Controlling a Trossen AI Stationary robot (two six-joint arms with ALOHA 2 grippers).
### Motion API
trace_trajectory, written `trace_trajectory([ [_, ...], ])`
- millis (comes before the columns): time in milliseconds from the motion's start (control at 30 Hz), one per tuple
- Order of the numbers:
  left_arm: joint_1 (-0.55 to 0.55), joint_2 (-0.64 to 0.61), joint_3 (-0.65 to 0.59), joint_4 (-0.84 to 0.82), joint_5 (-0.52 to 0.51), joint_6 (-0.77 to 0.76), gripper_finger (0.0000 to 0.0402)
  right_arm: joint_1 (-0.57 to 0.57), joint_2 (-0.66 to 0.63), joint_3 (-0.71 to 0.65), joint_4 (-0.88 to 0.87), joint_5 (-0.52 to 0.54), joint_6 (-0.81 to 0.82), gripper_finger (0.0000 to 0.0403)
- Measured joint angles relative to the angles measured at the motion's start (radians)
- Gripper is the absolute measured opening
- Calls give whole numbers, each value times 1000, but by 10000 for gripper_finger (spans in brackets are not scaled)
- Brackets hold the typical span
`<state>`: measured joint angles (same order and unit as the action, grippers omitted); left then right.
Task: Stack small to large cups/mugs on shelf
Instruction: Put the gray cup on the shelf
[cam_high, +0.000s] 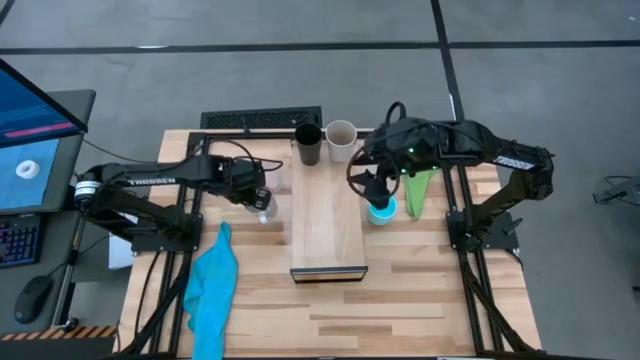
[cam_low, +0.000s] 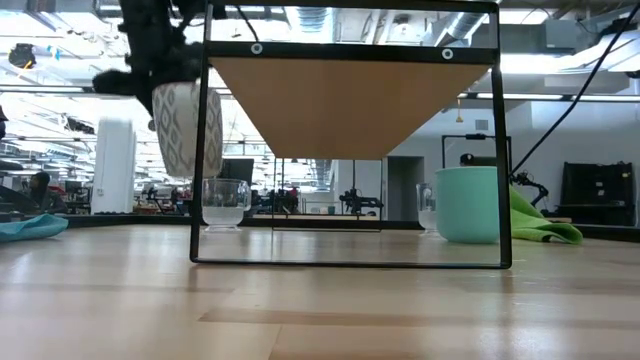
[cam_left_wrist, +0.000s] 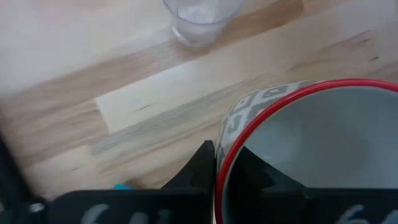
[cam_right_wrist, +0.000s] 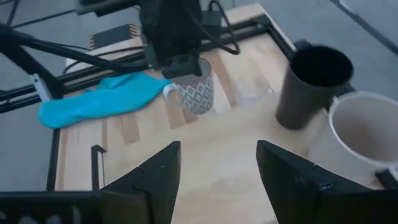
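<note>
Cups number six in all. Two stand on the shelf (cam_high: 328, 225) at its far end: one black cup (cam_high: 308, 146) and one beige-grey cup (cam_high: 341, 141), side by side and nearly touching. One white mug (cam_right_wrist: 194, 91) with a grey pattern and a red rim is lifted off the table, the left gripper (cam_left_wrist: 214, 163) clamped on its rim, left of the shelf. One turquoise mug (cam_low: 469, 204) stands on the tabletop (cam_high: 420, 290) just right of the shelf, below the right gripper (cam_right_wrist: 214, 169), whose fingers are spread apart and empty. Two clear glass cups sit on the tabletop: one (cam_low: 224, 203) beside the lifted mug, one (cam_low: 427, 208) behind the turquoise mug. One blue cloth (cam_high: 213, 288) lies left, one green cloth (cam_high: 419, 190) right.
</note>
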<state>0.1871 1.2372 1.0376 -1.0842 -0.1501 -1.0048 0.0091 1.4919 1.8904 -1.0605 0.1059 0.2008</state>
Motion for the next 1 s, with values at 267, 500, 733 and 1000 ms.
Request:
trace_trajectory([
  [267, -28, -1, 220, -114, -41, 26, 11, 37, 22, 0, 76, 0, -83, 230],
  [500, -28, 0, 395, -88, -119, 25, 11, 86, 108, 1, 247, -1, -277, 230],
  [733, -27, 7, 487, -64, -143, 25, 11, 108, 218, -1, 413, 16, -417, 230],
  [1000, -27, 8, 497, 33, -150, 24, 11, 113, 278, -1, 476, 68, -458, 230],
])
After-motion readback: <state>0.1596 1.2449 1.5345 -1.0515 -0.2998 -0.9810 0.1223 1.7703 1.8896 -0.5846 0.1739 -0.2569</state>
